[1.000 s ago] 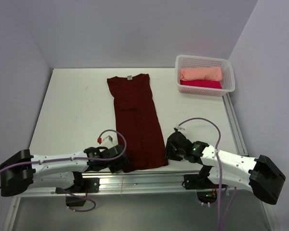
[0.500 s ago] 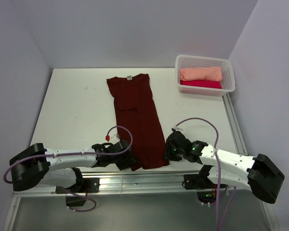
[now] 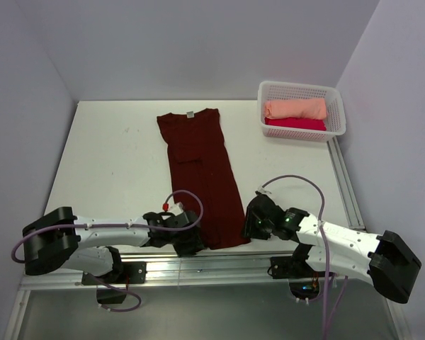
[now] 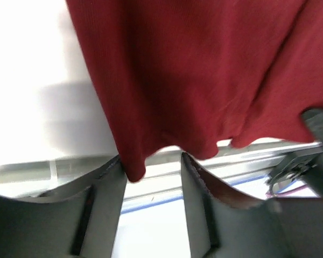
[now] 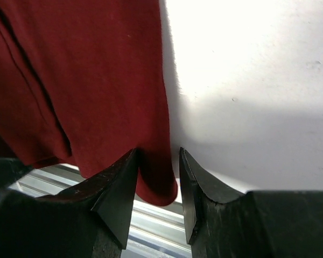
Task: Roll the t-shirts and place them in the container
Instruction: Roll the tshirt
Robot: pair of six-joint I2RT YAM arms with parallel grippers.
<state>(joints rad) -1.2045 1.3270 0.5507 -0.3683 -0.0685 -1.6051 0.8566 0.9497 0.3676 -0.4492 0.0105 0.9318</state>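
Observation:
A dark maroon t-shirt (image 3: 202, 170) lies folded into a long strip on the white table, its pale neck label (image 3: 190, 114) at the far end. My left gripper (image 3: 190, 243) sits at the hem's near left corner. In the left wrist view that gripper (image 4: 152, 162) is open, and the hem corner (image 4: 133, 171) hangs against its left finger. My right gripper (image 3: 248, 224) is at the hem's near right corner. In the right wrist view this gripper (image 5: 158, 156) is open around the hem corner (image 5: 159, 188), with a slit left beside the right finger.
A white mesh basket (image 3: 338, 106) stands at the back right with a rolled peach t-shirt (image 3: 295, 108) and a crimson-pink one (image 3: 295, 123) inside. A metal rail (image 3: 219, 262) runs along the table's near edge, just below both grippers. Walls close in on three sides.
My left gripper slid right along the near edge to the hem's left corner, and its jaws narrowed. The right gripper barely moved.

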